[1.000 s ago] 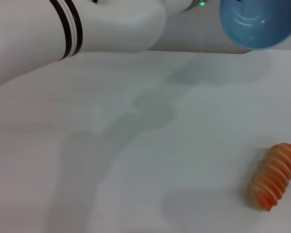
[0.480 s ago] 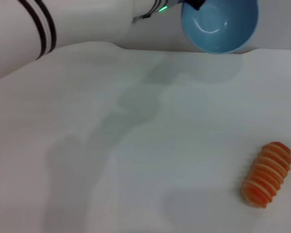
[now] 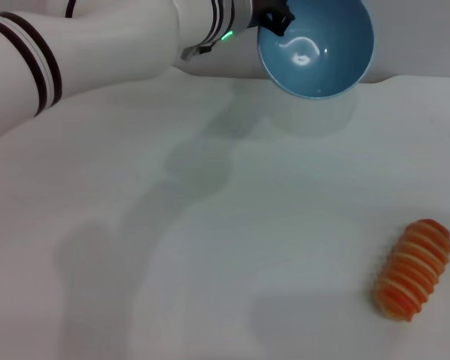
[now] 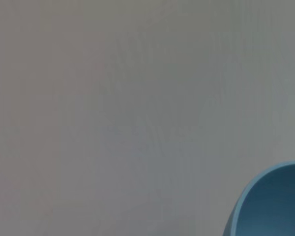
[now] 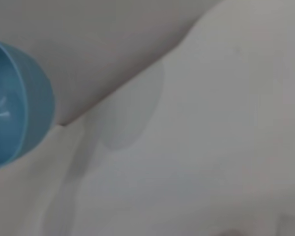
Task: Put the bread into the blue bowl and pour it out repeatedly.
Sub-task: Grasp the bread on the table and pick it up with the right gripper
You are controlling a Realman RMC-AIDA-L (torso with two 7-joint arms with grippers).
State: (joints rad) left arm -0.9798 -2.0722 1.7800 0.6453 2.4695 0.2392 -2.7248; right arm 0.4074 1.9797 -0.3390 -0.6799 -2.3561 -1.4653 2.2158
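The left arm reaches across the far side of the white worktop (image 3: pixel 210 225), and its gripper (image 3: pixel 274 19) is clamped on the far-left rim of the blue bowl (image 3: pixel 319 49), holding it up off the surface with its mouth tipped toward me, so the glossy inside shows and is plainly empty. The bowl casts a soft shadow on the worktop just under it. The bread (image 3: pixel 412 268) lies well apart from it, down at the near right corner of the worktop, resting flat with its long axis running from near-left to far-right, ridges across it. That is the relation everything turns on: the bread sits on the robot's right, nearer to where the right arm would come in than to the left gripper, which is occupied with the bowl anyway. The right gripper itself is nowhere to be seen from the head camera, and its wrist camera shows the bowl's inside and outer wall (image 5: pixel 19 103) and bare worktop. I'd judge the bowl can stay up and tipped for now, and the right arm would next fetch the bread, gripping it across its short width.
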